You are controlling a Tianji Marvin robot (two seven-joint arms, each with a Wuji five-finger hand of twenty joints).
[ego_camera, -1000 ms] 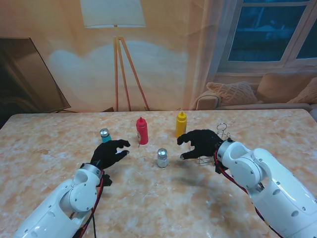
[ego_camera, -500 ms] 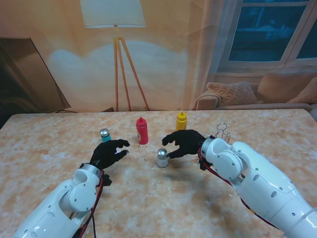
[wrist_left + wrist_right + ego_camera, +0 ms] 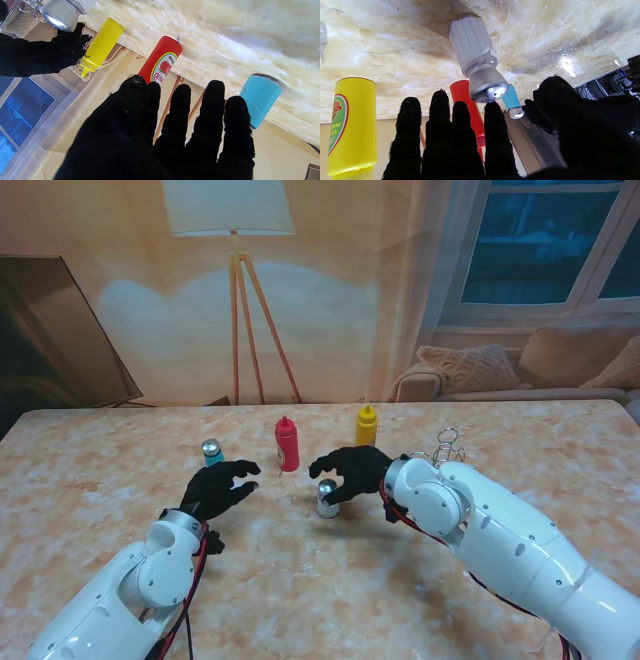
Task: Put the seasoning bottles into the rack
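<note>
From the stand view, the right hand (image 3: pixel 345 473) is right up against the silver shaker (image 3: pixel 328 498), curled over its cap from the robot's right side, fingers spread and not closed on it as far as I can see, so I'd call it empty. The shaker stands upright mid-desk (image 3: pixel 90 480), long axis vertical, way closer to the right hand than the left hand (image 3: pixel 222 488), which just hovers loose and empty near the blue shaker (image 3: pixel 211 452). The red ketchup bottle (image 3: pixel 287 444) and yellow mustard bottle (image 3: pixel 366 428) sit farther from me. The wire rack (image 3: pixel 448 446) is mostly hidden behind the right arm, only its top loops peek out. In the left wrist view, fingers (image 3: pixel 180 110) are spread with nothing in them, pointing between the ketchup and the blue shaker. The right wrist view is the useful one: the silver shaker's cap sits just past the fingertips (image 3: pixel 492 112), thumb off to one side, gap open. Can't tell if any finger actually touches the cap.
</note>
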